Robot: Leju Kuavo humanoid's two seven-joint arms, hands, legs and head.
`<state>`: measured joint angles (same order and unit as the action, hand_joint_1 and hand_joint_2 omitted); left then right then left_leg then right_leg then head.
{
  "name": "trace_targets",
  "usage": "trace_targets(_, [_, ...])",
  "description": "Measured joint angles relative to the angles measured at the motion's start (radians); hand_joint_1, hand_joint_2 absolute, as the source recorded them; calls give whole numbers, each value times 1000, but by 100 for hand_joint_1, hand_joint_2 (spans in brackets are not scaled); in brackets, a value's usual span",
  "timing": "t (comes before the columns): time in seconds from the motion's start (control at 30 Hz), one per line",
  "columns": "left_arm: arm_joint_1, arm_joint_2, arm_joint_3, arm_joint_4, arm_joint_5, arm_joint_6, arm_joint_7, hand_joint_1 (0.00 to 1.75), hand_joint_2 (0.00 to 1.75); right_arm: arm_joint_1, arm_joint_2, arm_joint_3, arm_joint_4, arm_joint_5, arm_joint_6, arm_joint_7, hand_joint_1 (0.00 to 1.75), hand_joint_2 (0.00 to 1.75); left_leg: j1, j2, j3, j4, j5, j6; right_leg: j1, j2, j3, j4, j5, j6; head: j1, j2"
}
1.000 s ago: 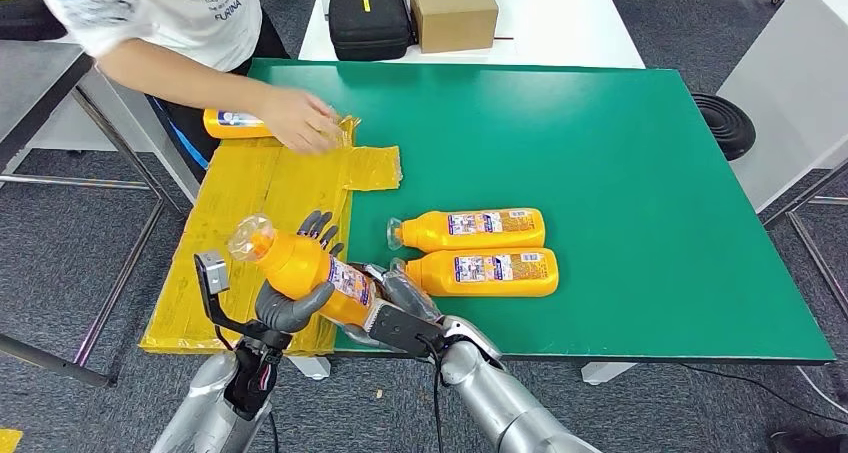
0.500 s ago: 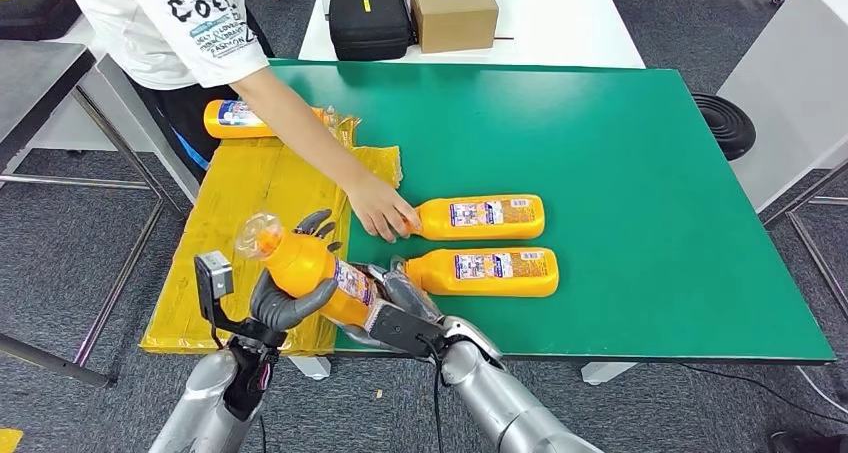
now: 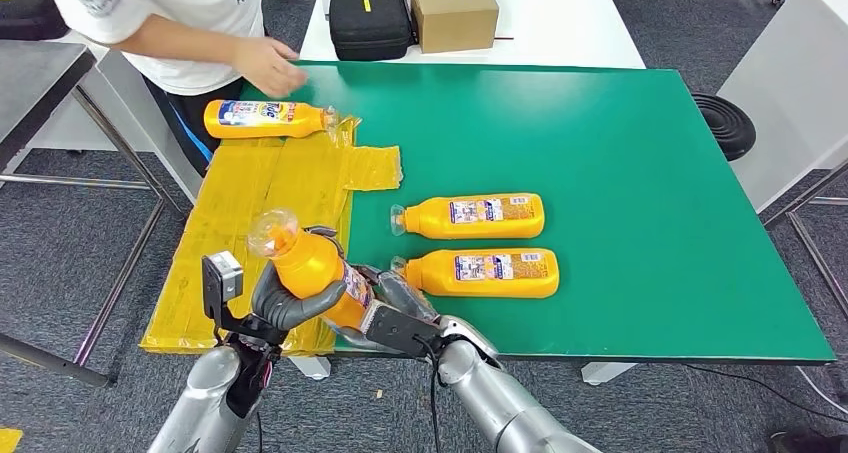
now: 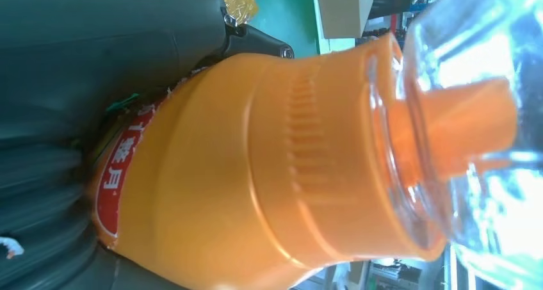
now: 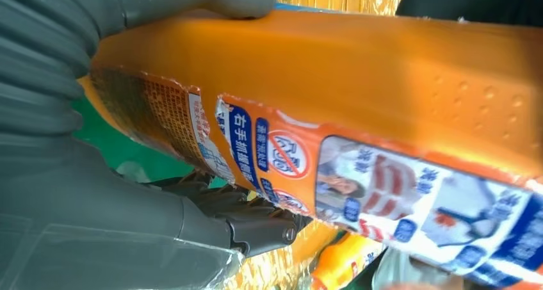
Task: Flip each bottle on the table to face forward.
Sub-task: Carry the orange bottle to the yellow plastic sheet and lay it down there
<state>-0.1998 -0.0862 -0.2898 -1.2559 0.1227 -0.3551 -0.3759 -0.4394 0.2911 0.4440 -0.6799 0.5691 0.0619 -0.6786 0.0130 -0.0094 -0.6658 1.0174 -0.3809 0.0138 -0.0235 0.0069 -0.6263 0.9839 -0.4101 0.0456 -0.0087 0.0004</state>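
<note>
An orange bottle point(image 3: 310, 268) with a clear cap is held off the tabletop at the lower left of the head view, cap tilted up and to the left. The left hand point(image 3: 290, 301) wraps its fingers point(image 3: 322, 235) around the bottle's upper body, just below the neck. The right hand point(image 3: 395, 308) is releasing the bottle's lower end, its fingers opening around the base. In the right wrist view the bottle's back label point(image 5: 384, 194) with blue and red print faces the camera, and in the left wrist view part of a red label point(image 4: 121, 168) shows beside the hand.

Two more orange bottles lie on their sides on the green tabletop point(image 3: 620, 163), caps pointing left: the farther lying bottle point(image 3: 475, 216) and the nearer lying bottle point(image 3: 485, 272), parallel and close together, printed labels up.

A fourth bottle point(image 3: 265, 119) lies at the upper left, on the far edge of a yellow taped sheet point(image 3: 255, 198). A person's hand point(image 3: 268, 66) is above it, apart from it. A black case point(image 3: 368, 18) and a cardboard box point(image 3: 452, 8) sit on a white table point(image 3: 560, 18) at the top.
</note>
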Motion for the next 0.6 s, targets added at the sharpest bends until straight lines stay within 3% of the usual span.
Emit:
trace_targets(0.07, [-1,0,-1,-2,-5,-11,1,175,175,4,1,2,-8,-3,-4,1,0,0,0,0,0,0,0,0,0,0,0,0,0,0,0,0])
trace_targets(0.27, [0,2,-4,-17,-5,-16,4,175,175,14,2,-2,-64,-35,-46,17,0,0,0,0,0,0,0,0,0,0,0,0,0,0,0,0])
trace_targets(0.6, [-2,20,14,-34,-46,53,12,175,175,43,-7,-37,-184,-67,-62,26,0,0,0,0,0,0,0,0,0,0,0,0,0,0,0,0])
